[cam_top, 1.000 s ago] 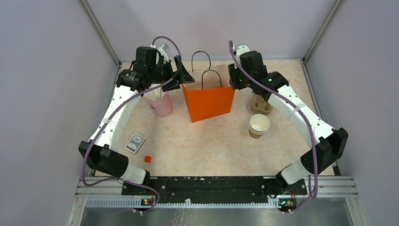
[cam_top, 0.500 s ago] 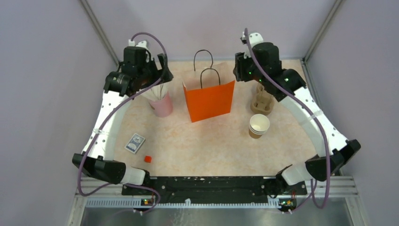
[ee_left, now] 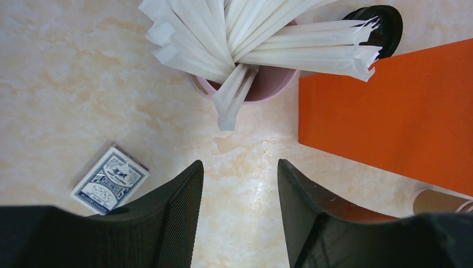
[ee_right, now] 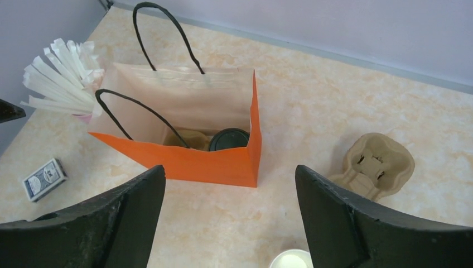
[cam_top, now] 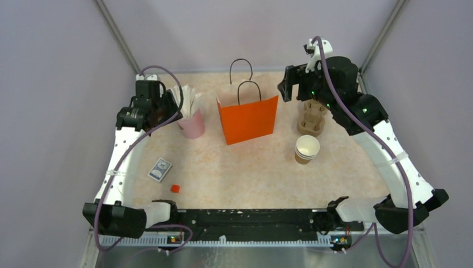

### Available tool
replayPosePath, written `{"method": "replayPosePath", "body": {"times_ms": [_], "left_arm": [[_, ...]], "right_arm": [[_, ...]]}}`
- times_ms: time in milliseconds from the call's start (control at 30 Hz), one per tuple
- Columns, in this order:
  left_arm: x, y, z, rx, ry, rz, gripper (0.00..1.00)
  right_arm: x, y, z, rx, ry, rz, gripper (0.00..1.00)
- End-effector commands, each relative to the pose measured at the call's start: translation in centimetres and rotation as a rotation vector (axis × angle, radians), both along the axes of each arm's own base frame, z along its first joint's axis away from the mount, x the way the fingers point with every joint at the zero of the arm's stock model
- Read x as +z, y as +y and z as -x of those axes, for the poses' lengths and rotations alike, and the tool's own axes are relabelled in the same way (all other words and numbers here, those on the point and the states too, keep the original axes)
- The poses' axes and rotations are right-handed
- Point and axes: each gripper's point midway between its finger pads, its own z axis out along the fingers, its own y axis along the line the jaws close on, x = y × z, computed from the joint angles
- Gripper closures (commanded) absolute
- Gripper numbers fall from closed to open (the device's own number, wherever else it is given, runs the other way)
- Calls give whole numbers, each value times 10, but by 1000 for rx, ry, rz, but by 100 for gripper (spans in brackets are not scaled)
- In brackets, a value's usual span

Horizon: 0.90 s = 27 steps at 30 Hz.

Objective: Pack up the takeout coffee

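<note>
The orange paper bag (cam_top: 248,120) stands open at the back middle of the table. In the right wrist view the takeout coffee (ee_right: 230,138) sits inside the bag (ee_right: 184,162) near its right end, with only its round black lid showing; the top view hides it. My right gripper (cam_top: 288,85) hangs open, up and to the right of the bag, fingers (ee_right: 334,212) wide apart and empty. My left gripper (cam_top: 167,109) is open and empty too, left of the bag (ee_left: 390,111) beside the pink cup. A black lid (ee_left: 382,25) shows over the bag's upper edge.
A pink cup (cam_top: 192,125) full of wrapped straws (ee_left: 251,39) stands left of the bag. A card deck (cam_top: 160,169) and a small red block (cam_top: 175,188) lie front left. A pulp cup carrier (cam_top: 311,118) and a stack of brown cups (cam_top: 307,148) stand right of the bag.
Both grippers have drawn away from the bag's top corners, the left one going left and nearer, the right one going right. The bag stands where it was.
</note>
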Motion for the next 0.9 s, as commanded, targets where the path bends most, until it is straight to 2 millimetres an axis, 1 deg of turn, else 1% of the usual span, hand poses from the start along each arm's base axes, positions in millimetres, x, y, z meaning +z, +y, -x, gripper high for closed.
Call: {"method": "replayPosePath", "body": {"times_ms": [0, 100, 200, 367, 467, 600, 700, 833, 867], "left_arm": [[-2, -7, -18, -25, -38, 31, 45], [-4, 2, -26, 0, -47, -6, 47], [-4, 4, -32, 1, -59, -20, 49], [-14, 5, -38, 2, -31, -29, 51], [-14, 5, -40, -4, -41, -34, 56], [-15, 6, -40, -7, -36, -45, 65], [-11, 6, -39, -14, -52, -47, 78], [6, 4, -39, -36, -88, -44, 99], [11, 3, -38, -39, -95, -44, 100]], "right_arm": [[1, 1, -2, 5, -6, -9, 13], [-1, 0, 0, 7, -6, -7, 13], [-1, -2, 2, 6, -8, -8, 12], [2, -4, 3, 4, -18, -3, 12], [4, -5, 2, 2, -28, -2, 12], [4, -3, 3, 10, -27, 0, 13], [5, -3, 3, 12, -28, -6, 12], [5, -1, 2, 15, -28, -9, 13], [6, -1, 2, 16, -31, -10, 13]]}}
